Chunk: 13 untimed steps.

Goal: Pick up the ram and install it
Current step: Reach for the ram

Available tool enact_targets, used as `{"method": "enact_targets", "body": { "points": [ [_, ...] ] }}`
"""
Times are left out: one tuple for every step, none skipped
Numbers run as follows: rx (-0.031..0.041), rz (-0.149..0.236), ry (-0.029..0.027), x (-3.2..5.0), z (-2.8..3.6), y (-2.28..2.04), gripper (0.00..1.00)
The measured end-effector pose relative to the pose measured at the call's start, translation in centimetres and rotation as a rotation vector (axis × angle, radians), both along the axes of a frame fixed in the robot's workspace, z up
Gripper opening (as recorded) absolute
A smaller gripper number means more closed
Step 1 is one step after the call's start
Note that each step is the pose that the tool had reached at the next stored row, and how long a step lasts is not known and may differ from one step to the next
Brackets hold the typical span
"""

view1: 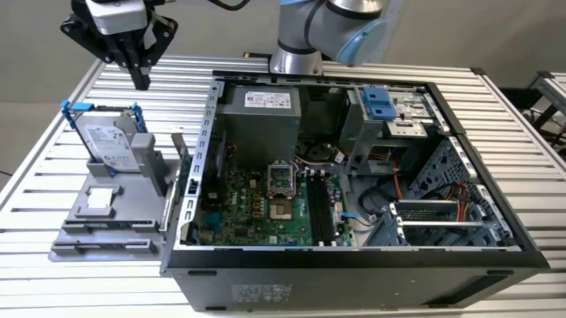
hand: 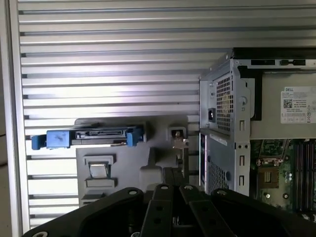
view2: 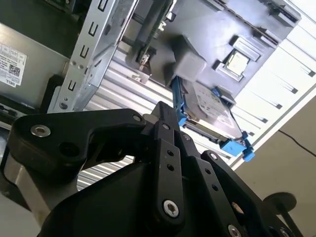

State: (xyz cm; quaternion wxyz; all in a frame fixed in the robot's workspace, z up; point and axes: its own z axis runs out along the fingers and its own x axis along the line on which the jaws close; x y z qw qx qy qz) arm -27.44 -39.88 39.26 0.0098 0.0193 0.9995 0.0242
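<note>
Exterior view: pincer (view1: pixel 140 79) hangs high over the tabletop (view1: pixel 36 132), jaws together, empty. Ram (view1: pixel 179 158) looks to be standing on edge in the grey fixture (view1: pixel 106 228), just beside the PC case (view1: pixel 354 278). Step: approach, ram not yet picked. Grasp needs jaws apart, squared across the board.

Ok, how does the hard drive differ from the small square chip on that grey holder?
The hard drive stands upright on its edge; the square chip lies flat in a recess. The hard drive is far larger and wears a blue frame; the chip has none. Both sit on the grey holder, outside the computer case.
</note>
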Motion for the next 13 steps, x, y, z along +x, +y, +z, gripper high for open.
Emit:
{"method": "enact_targets", "body": {
  "points": [
    [0.0,0.001,0.0,-0.33,0.0,0.0,0.0],
    [0.0001,0.001,-0.0001,-0.69,0.0,0.0,0.0],
    [0.0,0.002,0.0,-1.02,0.0,0.0,0.0],
    [0.0,0.002,0.0,-1.36,0.0,0.0,0.0],
    [0.0,0.003,0.0,-1.71,0.0,0.0,0.0],
    [0.0,0.004,0.0,-2.05,0.0,0.0,0.0],
    [0.0,0.004,-0.0001,-2.38,0.0,0.0,0.0],
    [0.0,0.004,-0.0001,-2.72,0.0,0.0,0.0],
    [0.0,0.005,0.0,-3.05,0.0,0.0,0.0],
    [0.0,0.005,0.0001,-3.39,0.0,0.0,0.0],
    [0.0,0.006,0.0,-3.75,0.0,0.0,0.0],
    [0.0,0.006,0.0001,-4.08,0.0,0.0,0.0],
    [0.0,0.006,0.0,-4.43,0.0,0.0,0.0]
  ]
}}
